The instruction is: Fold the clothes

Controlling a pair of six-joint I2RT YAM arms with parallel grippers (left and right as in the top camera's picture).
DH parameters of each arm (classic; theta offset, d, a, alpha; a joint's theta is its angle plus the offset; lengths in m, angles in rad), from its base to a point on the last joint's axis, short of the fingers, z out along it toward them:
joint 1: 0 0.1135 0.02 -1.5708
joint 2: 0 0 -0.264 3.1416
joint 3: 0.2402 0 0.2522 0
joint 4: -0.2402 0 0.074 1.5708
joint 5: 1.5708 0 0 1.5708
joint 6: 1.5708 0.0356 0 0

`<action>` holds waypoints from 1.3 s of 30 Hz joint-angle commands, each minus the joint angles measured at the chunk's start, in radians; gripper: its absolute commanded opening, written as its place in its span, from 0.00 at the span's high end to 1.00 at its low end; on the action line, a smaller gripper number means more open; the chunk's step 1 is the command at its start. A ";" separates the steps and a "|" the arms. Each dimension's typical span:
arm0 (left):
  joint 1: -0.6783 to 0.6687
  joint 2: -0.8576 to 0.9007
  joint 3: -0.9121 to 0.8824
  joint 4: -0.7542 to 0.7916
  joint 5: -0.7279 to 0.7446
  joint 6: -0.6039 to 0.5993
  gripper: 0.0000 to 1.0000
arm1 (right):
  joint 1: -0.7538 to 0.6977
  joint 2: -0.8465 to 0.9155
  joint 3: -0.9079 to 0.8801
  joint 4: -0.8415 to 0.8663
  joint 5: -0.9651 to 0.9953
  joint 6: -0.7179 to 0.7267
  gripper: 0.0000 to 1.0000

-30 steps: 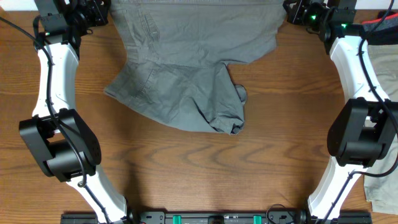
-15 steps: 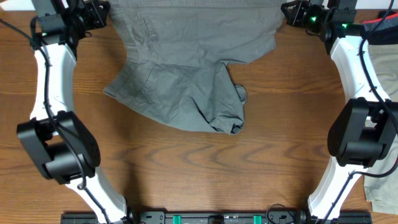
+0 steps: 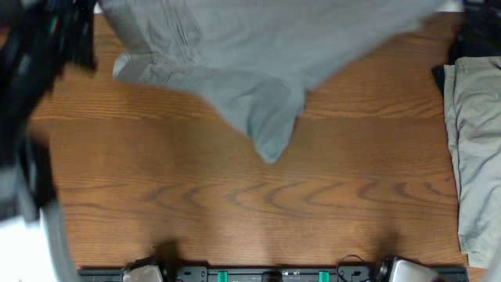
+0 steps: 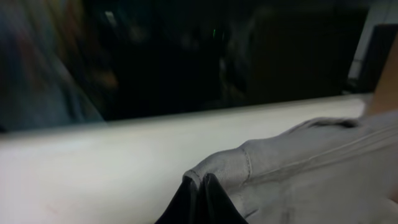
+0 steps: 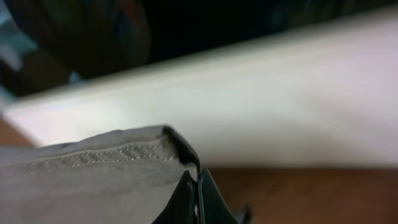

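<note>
The mid-grey shorts (image 3: 258, 55) hang stretched across the top of the overhead view, with one leg drooping to a point over the table. In the left wrist view my left gripper (image 4: 201, 183) is shut on a seamed corner of the shorts (image 4: 311, 168). In the right wrist view my right gripper (image 5: 194, 177) is shut on another hemmed corner of the shorts (image 5: 93, 174). In the overhead view the left arm (image 3: 31, 70) is a dark blur at the left edge, and the right gripper is out of view. The light khaki-green trousers (image 3: 473, 157) lie at the right edge.
The wooden table (image 3: 235, 196) fills the overhead view below the shorts. A dark object (image 3: 477, 35) sits at the top right above the trousers. A pale wall or ledge (image 4: 93, 162) runs behind the table's far edge.
The shorts have been lifted off the table and pulled out wide, only one leg hanging down. Both arms have swung out of their earlier places, and the left is now blurred.
</note>
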 commanded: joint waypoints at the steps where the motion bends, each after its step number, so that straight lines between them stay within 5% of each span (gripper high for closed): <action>1: 0.022 -0.130 0.011 -0.039 -0.278 0.099 0.94 | -0.108 -0.094 -0.003 -0.029 0.175 -0.013 0.99; 4: 0.022 -0.198 0.011 -0.071 -0.480 0.104 0.94 | -0.179 -0.154 -0.003 -0.040 0.171 0.001 0.99; 8: 0.022 -0.203 0.012 -0.058 -0.267 0.107 0.94 | -0.180 -0.170 -0.003 -0.020 0.024 -0.002 0.99; 11: 0.023 -0.190 0.012 -0.068 -0.406 0.113 0.94 | -0.180 -0.164 -0.003 -0.052 0.077 -0.009 0.99; 15: 0.022 -0.192 0.013 -0.067 -0.235 0.105 0.94 | -0.180 -0.156 -0.003 -0.092 0.069 -0.029 0.99; 27: 0.022 -0.059 0.013 -0.099 -0.359 0.130 0.94 | -0.175 -0.038 -0.003 -0.124 -0.016 -0.035 0.99; 34: 0.022 -0.025 0.019 0.054 -0.112 0.093 0.94 | -0.177 -0.012 0.000 -0.031 -0.060 -0.035 0.99; 39: 0.022 -0.071 0.078 0.054 -0.071 0.074 0.94 | -0.176 -0.055 0.002 -0.020 -0.085 -0.035 0.99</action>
